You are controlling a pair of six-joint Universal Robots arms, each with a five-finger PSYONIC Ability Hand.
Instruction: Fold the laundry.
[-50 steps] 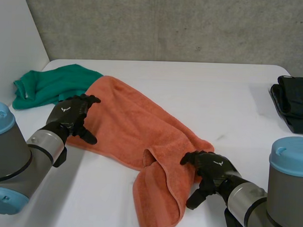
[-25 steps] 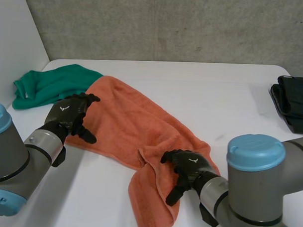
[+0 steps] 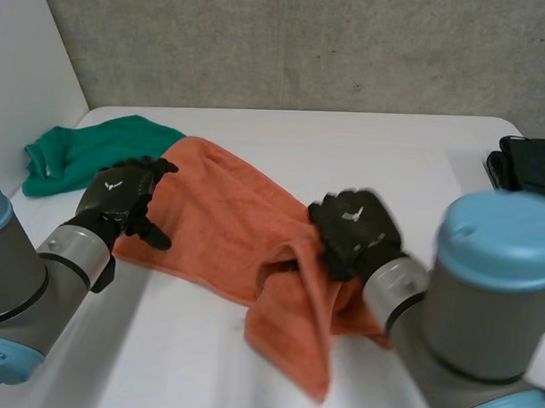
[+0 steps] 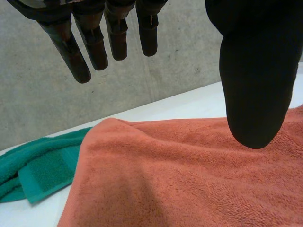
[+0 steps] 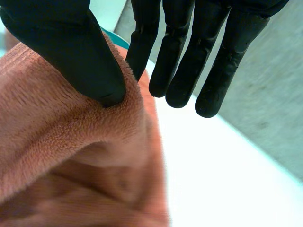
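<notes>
An orange towel (image 3: 218,220) lies crumpled across the middle of the white table (image 3: 391,154). My right hand (image 3: 352,226) is over its near right part and holds a raised fold. In the right wrist view the thumb (image 5: 66,42) and one finger pinch that orange fold (image 5: 57,165), while the other fingers stay straight. My left hand (image 3: 121,194) hovers at the towel's left end. Its fingers (image 4: 94,42) are straight and spread apart from the thumb, above the orange cloth (image 4: 189,175), holding nothing.
A green towel (image 3: 86,153) lies bunched at the far left, touching the orange one, and it lies beyond the left hand's fingertips (image 4: 38,172). Dark folded cloth (image 3: 529,168) sits at the table's right edge. A white wall (image 3: 26,70) stands at the left.
My right hand has closed on a fold of the orange towel and lifted it, moving away from the table's near edge. The towel's near end now hangs from that grip. The left hand has barely moved.
</notes>
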